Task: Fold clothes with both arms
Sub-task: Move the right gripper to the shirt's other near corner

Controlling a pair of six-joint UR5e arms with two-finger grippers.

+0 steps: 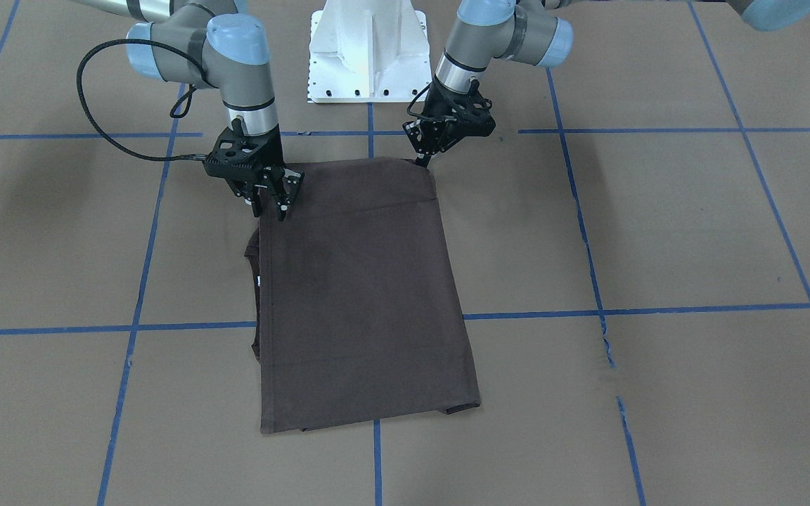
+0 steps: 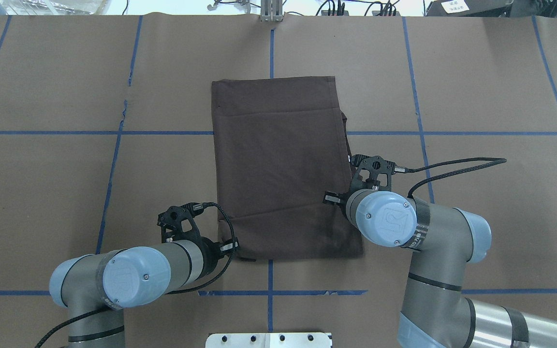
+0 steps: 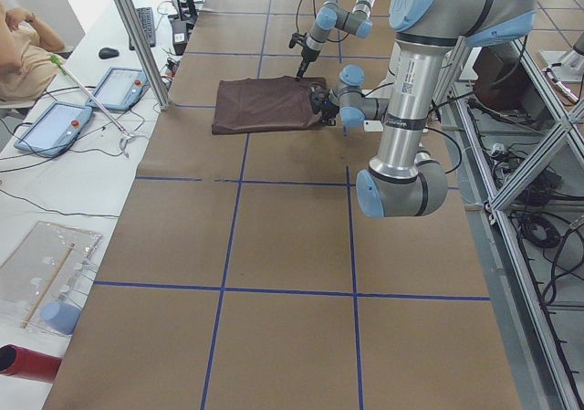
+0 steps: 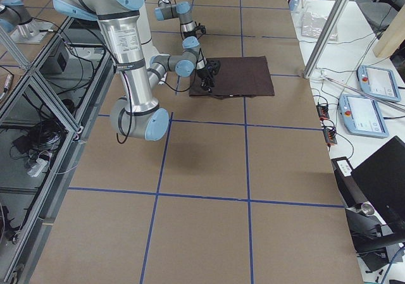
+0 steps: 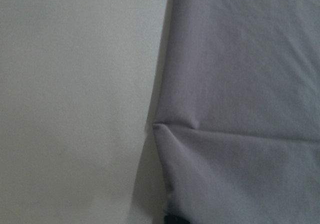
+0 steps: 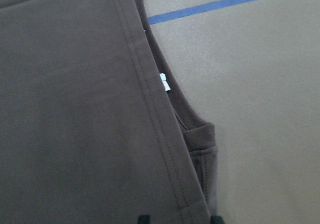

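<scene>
**Two claws down at the near end of the folded T-shirt**

Starting on the robot's left: the left arm (image 2: 133, 275) reached in low over the brown paper desk (image 2: 41, 193), and its left claw (image 1: 422, 161) was tipped down onto the near left corner of the T-shirt (image 2: 278, 164). Its fingers looked drawn close together, a narrow point right on that corner. Whether any cloth sat between them, I could not tell. The left wrist view gave only a small crease in the fabric edge beside bare desk.

In the middle, the dark brown T-shirt lay flat as a folded rectangle, its long side running away from the robot across a blue tape line (image 2: 162, 132). The white pedestal base (image 1: 368, 53) stood just behind its near edge.

Over on the right, the right arm (image 2: 433, 241) came in bent, and the right claw (image 1: 273, 204) stood partly open at the shirt's right edge, a short way up from the near corner. In the right wrist view its fingertips (image 6: 144, 219) sat either side of the stitched hem, holding nothing. A lower layer of cloth (image 6: 200, 144) and a small white tag (image 6: 164, 82) poked out just beside that hem.
</scene>
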